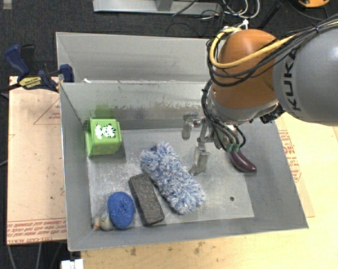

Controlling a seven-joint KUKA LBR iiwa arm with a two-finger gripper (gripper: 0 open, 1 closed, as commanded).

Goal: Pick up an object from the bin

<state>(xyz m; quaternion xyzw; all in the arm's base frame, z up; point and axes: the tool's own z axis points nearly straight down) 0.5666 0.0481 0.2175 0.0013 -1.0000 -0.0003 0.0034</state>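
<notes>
Gripper (194, 152) hangs open, empty, low over mid-bin (236, 203), just beside upper end of fluffy blue-white duster (172, 178). Nothing picked yet: you have grasp and lift left. Purple object (243, 161) near, right.

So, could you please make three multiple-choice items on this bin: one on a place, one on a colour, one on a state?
1. Where does the green cube stand?
A) near the left wall of the bin
B) near the right wall
C) outside it

2. What colour is the ball at the front left?
A) red
B) blue
C) yellow

3. How is the end effector?
A) shut on the cube
B) shut on the ball
C) open and empty

Answers:
1 A, the cube sits close to the left wall.
2 B, the ball is plainly blue.
3 C, its fingers stand apart beside the fluffy mitt, with nothing between them.
</notes>
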